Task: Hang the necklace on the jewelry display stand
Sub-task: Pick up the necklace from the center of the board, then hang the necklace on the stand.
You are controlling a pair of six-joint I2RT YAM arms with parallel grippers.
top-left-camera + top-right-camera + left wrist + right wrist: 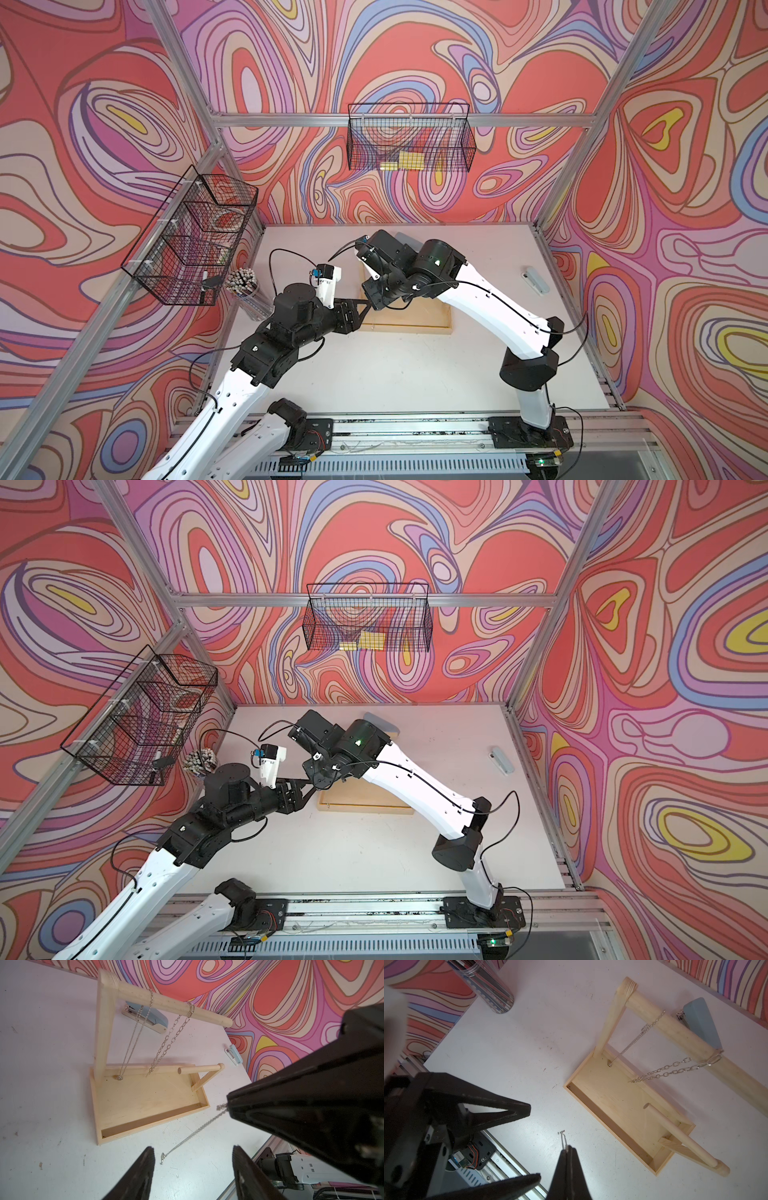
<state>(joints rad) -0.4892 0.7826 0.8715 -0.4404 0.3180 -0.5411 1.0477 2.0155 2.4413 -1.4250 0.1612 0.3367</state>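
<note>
The white table (41, 1105) bears jewelry display stand (145, 1101); blue stapler (153, 1016); pencil cup (496, 991).

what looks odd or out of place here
Nothing spilled or broken. The necklace dangles from the shut right gripper as a narrow strand beside the jewelry display stand, not an open loop. A blue stapler lies behind it.

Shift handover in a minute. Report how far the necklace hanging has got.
Done: a fine silver chain and a chunky-link silver chain already hang from the long top bar of the pale wooden display stand. In hand: the right tool is shut on a thin silver necklace dangling beside the stand; the open left tool is by its loose end. Left: drape it over a bar.
</note>
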